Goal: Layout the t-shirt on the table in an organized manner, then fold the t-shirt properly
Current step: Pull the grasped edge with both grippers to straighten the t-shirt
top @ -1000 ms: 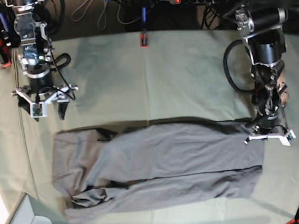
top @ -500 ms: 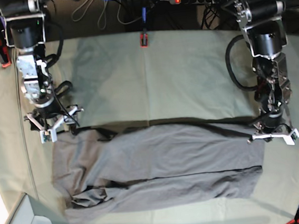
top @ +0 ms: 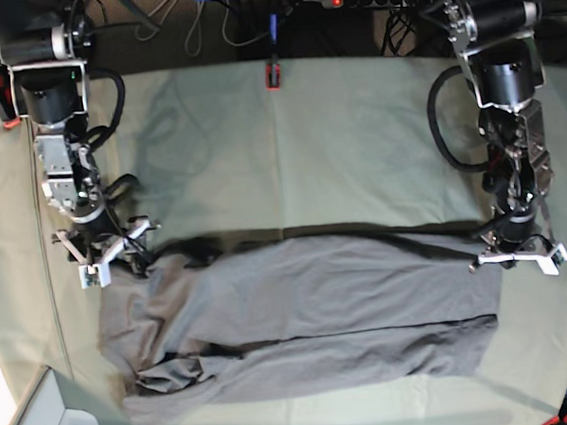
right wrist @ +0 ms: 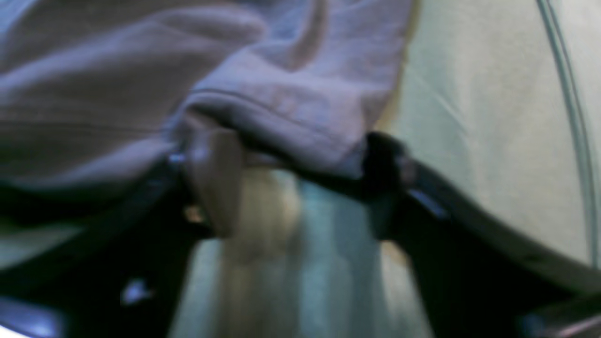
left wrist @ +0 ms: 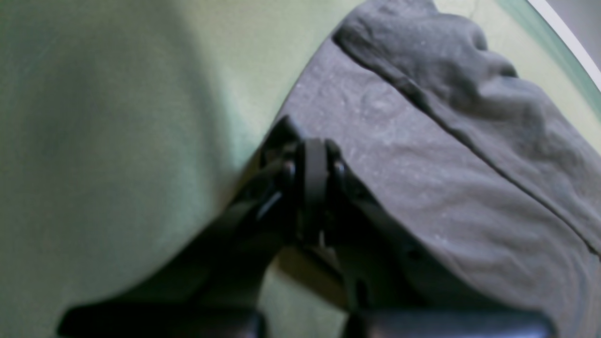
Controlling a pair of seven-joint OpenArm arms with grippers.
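In the wrist views alone: left claw point(left wrist: 313, 176) seemingly pinching t-shirt point(top: 304, 316), right claw point(right wrist: 291, 188) agape astride hem.

The base view was evenly lit and fairly sharp, with glare whitening its lower left edge. Both wrist views were dim and soft; the right one smeared by motion blur, the left shadowed over the surface point(left wrist: 94, 141).
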